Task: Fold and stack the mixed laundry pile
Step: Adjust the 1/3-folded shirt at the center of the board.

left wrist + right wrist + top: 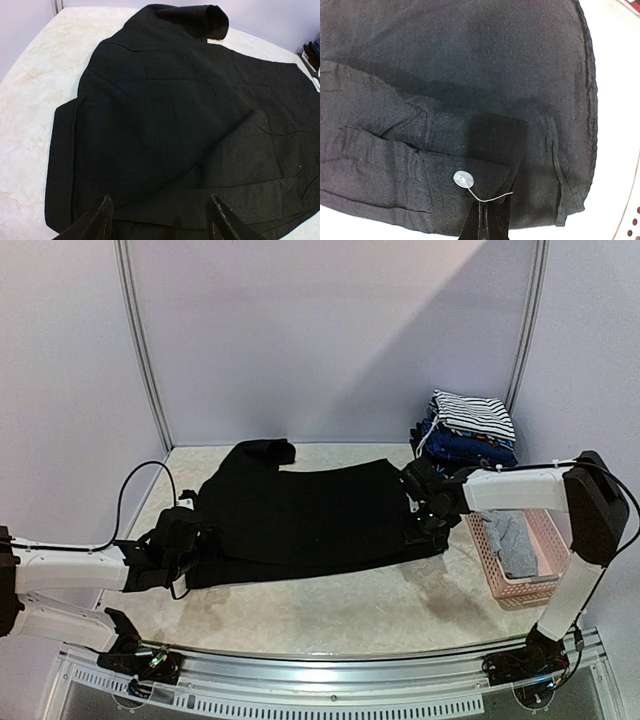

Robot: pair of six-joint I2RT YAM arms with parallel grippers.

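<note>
From above, I am holding my left gripper (185, 540) at the left edge of the large plain black cloth garment (300, 515), which is lying spread flat across the middle of the pale marbled table (330, 615). My right gripper (432, 505) is resting at that garment's right edge. Just beyond it, the pink plastic lattice basket (500, 590) is holding a crumpled grey garment (512, 540). In the back right corner, a folded black-and-white striped garment (472, 412) is sitting on folded blue cloth (470, 445)

Through my left wrist camera, my left gripper (160, 225) is hanging over the near hem of the black cloth (175, 125), its fingers (102, 222) standing apart with the fabric lying below the gap. A short sleeve (210, 20) is curling up at the far end

Through my right wrist camera, my right gripper (485, 227) is pressing its fingers together on a folded corner of the black cloth (470, 65), just beside a small white round button (462, 178) trailing a thread. Whether any fabric is being pinched I cannot tell. The basket's pink rim (631, 222) is showing at the right edge
</note>
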